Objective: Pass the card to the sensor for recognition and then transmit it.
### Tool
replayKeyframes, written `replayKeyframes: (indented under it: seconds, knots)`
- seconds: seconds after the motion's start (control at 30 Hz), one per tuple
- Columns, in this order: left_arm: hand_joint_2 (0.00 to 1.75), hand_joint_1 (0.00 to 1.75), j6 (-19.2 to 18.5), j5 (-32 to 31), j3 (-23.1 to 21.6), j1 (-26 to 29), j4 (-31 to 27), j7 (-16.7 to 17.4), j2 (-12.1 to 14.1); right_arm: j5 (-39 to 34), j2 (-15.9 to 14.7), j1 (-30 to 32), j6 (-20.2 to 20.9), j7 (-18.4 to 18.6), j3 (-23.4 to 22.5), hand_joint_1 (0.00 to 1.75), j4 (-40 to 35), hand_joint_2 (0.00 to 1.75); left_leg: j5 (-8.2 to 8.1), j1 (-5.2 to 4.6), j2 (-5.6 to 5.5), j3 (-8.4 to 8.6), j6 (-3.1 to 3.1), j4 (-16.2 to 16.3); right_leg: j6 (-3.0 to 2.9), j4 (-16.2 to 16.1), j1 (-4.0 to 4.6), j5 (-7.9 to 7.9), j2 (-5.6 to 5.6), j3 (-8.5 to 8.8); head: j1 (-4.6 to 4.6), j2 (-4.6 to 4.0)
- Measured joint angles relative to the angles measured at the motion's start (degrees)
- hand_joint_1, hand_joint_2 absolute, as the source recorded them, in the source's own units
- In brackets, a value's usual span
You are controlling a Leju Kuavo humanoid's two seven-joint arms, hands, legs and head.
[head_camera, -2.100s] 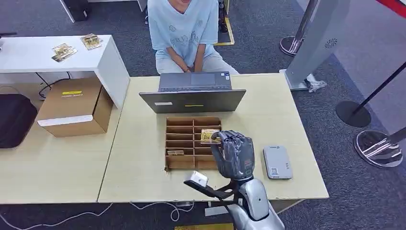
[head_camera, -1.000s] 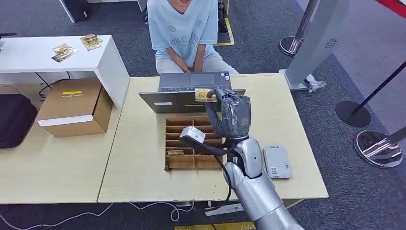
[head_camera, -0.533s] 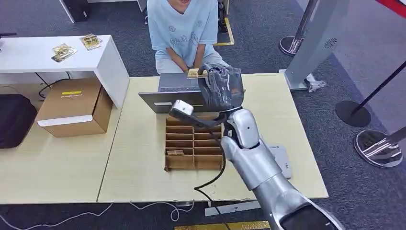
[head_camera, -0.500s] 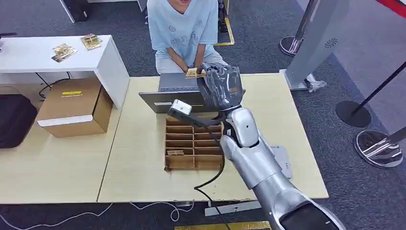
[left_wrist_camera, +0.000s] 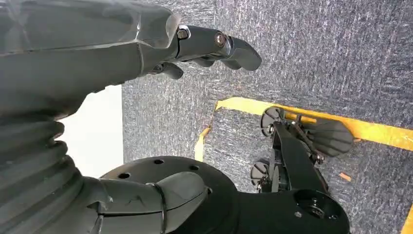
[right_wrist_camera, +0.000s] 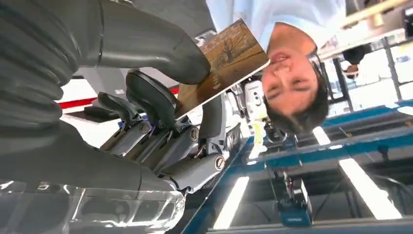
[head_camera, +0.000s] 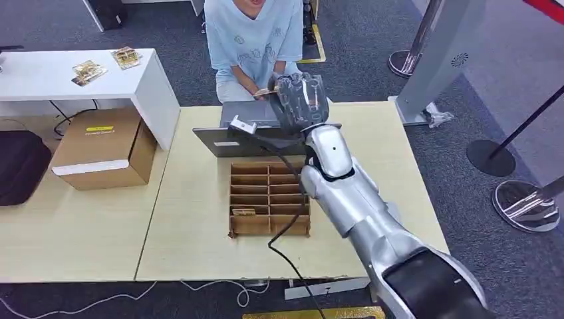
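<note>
The table (head_camera: 186,252) is matt pale wood laminate, the compartment tray (head_camera: 269,198) brown cardboard, and the floor (left_wrist_camera: 316,53) rough grey carpet.

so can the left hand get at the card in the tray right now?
Probably not as it stands: the left hand hangs by the floor, empty. The tray card lies uncovered, though.

Light wood table (head_camera: 186,239) in front of me. On it, near centre: brown divided organizer box (head_camera: 269,197), small card (head_camera: 243,212) in one lower-left compartment. At 12 o'clock from box: open grey laptop (head_camera: 266,129), back of screen toward me. At 9 o'clock, second wood table (head_camera: 60,232) butts against mine, cardboard carton (head_camera: 103,147) on it. At 10 o'clock, white desk (head_camera: 46,73), two card packets (head_camera: 106,63) on top. Grey carpet floor (head_camera: 372,53) around.
</note>
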Motion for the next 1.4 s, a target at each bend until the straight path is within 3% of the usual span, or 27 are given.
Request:
replayKeyframes:
  seconds: [0.57, 1.4]
  knots:
    - [1.75, 0.00, 0.00, 0.15, 0.00, -0.08, 0.00, 0.04, 0.42, 0.72, 1.14, -6.80, 5.92, 3.72, 0.00, 1.75, 10.03, 1.75, 0.00, 0.00, 0.00, 0.00, 0.00, 0.00, 0.00, 0.00, 0.00, 0.00, 0.00, -0.01, 0.02, 0.00]
    - [1.75, 0.00, 0.17, -0.46, -0.02, -0.11, 0.00, 0.04, 0.44, 0.55, 0.63, -7.34, 5.70, 4.31, -1.27, 1.75, 12.37, 1.75, 0.00, 0.00, 0.01, 0.02, 0.00, 0.02, 0.00, 0.00, 0.00, 0.00, 0.02, -0.01, 0.02, 0.00]
